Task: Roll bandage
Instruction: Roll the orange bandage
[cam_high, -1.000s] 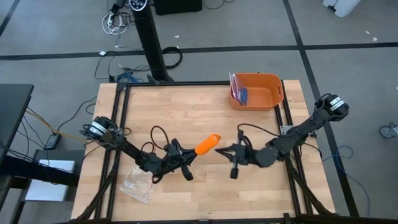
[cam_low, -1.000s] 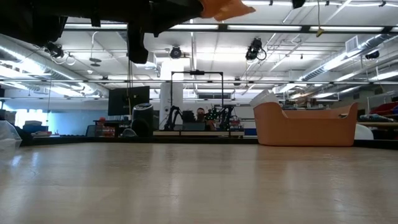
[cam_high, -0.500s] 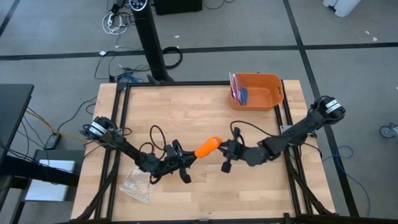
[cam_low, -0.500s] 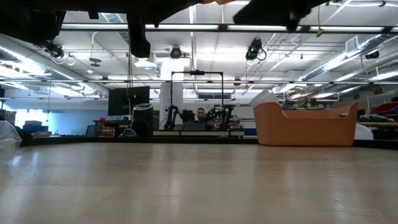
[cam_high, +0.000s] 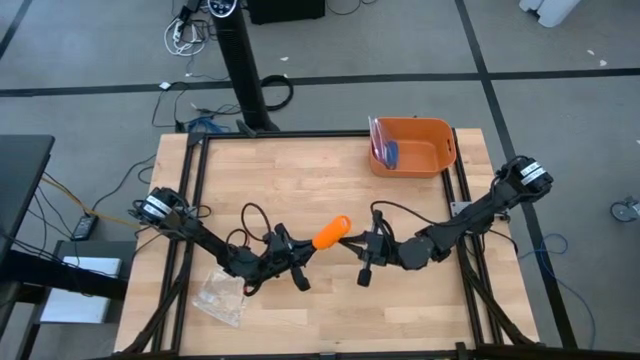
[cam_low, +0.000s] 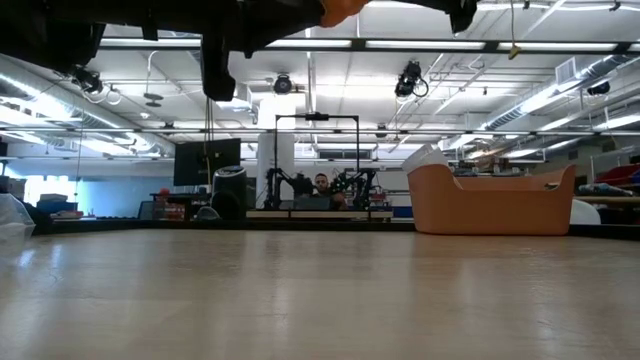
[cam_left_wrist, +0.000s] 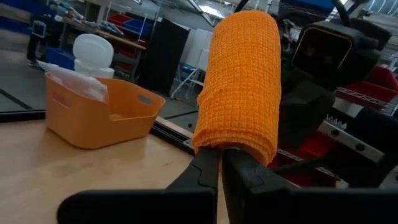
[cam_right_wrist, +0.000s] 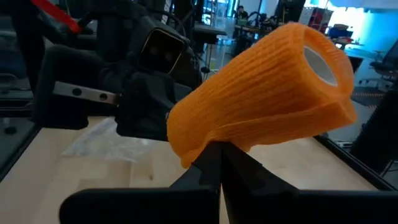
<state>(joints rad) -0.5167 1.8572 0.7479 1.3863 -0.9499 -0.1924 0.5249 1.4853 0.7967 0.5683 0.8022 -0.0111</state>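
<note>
Above the table's middle, my left gripper (cam_high: 303, 258) is pinched shut on one end, and my right gripper is shut at the loose edge, of the bright orange roll of stretchy cloth bandage (cam_high: 331, 232). I should keep tension even so the wraps stay tight.

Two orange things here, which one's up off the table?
The bandage, the small cloth roll pinched by the left tool, with the right tool at its loose edge. The bin sits at the table's corner.

Bare bench (cam_high: 300, 185) lay open behind the arms; the orange bin (cam_high: 412, 147) blocked the far right corner, a plastic bag (cam_high: 221, 295) the near left.
</note>
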